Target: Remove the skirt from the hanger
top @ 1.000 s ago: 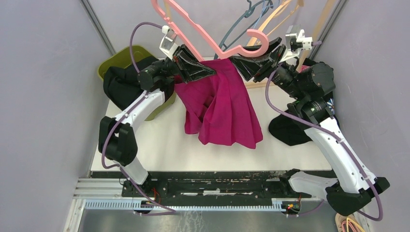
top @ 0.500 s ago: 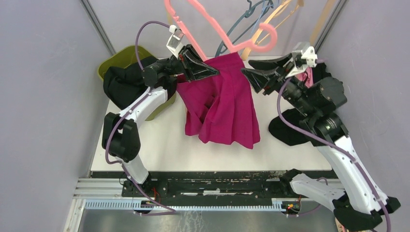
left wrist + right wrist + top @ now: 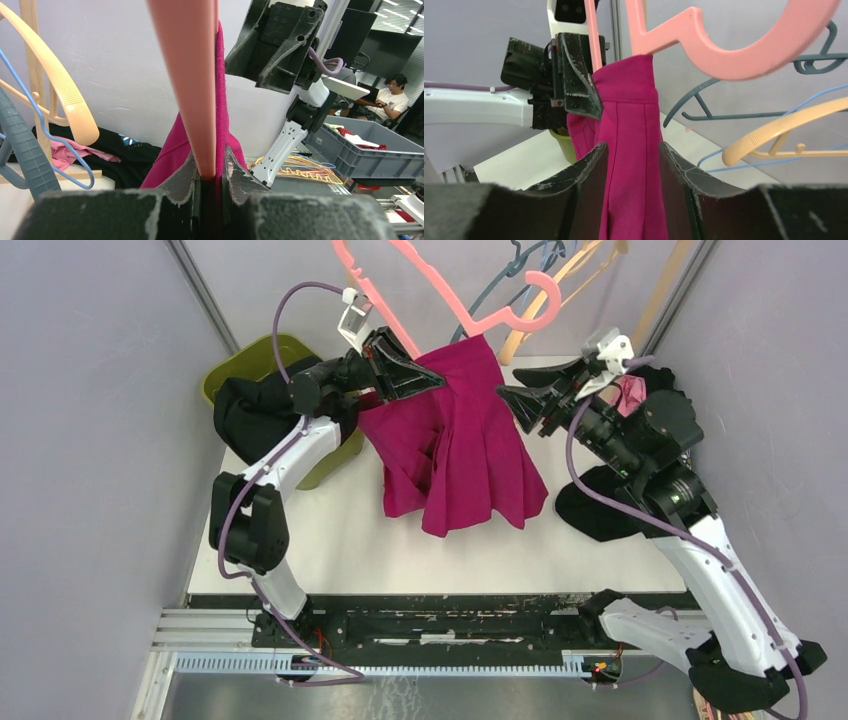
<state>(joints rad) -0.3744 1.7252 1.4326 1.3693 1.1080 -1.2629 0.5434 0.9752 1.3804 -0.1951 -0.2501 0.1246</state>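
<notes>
A magenta skirt hangs from a pink plastic hanger, held up over the white table. My left gripper is shut on the hanger's arm with a fold of the skirt pinched beside it. My right gripper is open, level with the skirt's upper right edge and a little apart from it. In the right wrist view the skirt shows between my open right gripper, under the hanger's hook.
A green bin with a black garment stands at the back left. Another black garment lies on the table at the right. Teal and beige hangers hang at the back.
My right gripper has moved a little down and to the right. My left gripper has barely moved, and the hanger and skirt hang much as before.
</notes>
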